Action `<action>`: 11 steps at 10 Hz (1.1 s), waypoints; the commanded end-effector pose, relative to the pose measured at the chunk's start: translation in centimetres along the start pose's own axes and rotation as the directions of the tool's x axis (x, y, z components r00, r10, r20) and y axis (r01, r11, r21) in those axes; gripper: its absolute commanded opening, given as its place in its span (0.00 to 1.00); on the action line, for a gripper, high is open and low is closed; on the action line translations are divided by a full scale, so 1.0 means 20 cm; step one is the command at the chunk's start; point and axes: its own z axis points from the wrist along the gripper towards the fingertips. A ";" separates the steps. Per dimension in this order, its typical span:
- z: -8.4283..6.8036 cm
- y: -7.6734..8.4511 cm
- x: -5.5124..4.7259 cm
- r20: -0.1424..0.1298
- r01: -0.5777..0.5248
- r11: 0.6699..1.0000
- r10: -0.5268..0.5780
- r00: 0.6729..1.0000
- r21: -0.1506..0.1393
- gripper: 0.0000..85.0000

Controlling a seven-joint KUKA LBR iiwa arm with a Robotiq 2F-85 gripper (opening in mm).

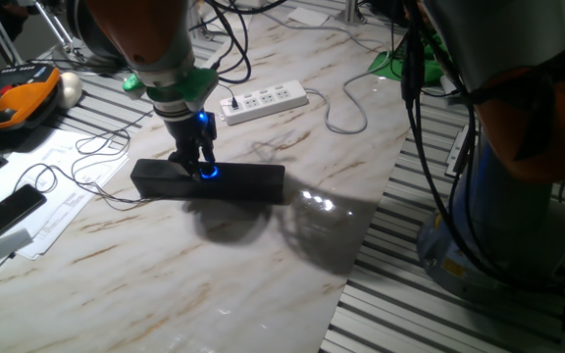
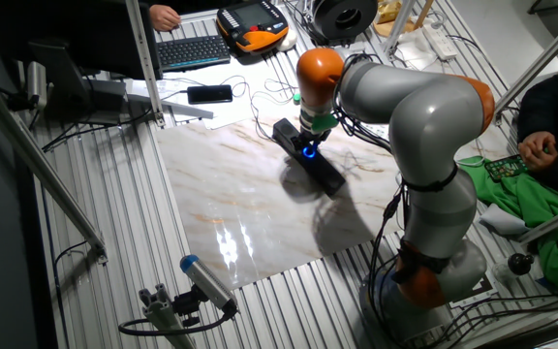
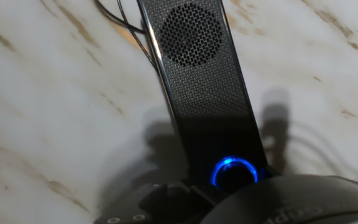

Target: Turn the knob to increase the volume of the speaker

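— Fingers (image 1: 207, 157) on that dark 2-finger gripper (image 1: 202, 169) are down over the middle of the long, low black mesh-fronted speaker (image 1: 243, 182), right at the small round knob with the glowing blue ring (image 3: 234, 172).

— Pinching it?

— Cannot tell. From both sides of the room the tips merge with the black bar, and the hand view shows only the dial at the bottom edge, half under the gripper body.

— Where does the bar sit?

— Flat on the pale marble-patterned tabletop (image 1: 165, 275), near the middle, with the white plastic power strip (image 1: 263, 101) well apart behind it.

— How will it handle?

— My guess: the knob is stiff, smooth and slippery, so take it by its rim on opposite sides. The bar looks light and could slide or swivel under the twist.
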 end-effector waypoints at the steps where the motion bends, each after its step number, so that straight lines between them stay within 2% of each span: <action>1: 0.00 0.00 0.00 0.000 0.009 1.000 -0.009 1.000 -0.002 0.40; 11: 0.00 -0.01 0.01 -0.002 0.023 1.000 -0.023 1.000 -0.010 0.40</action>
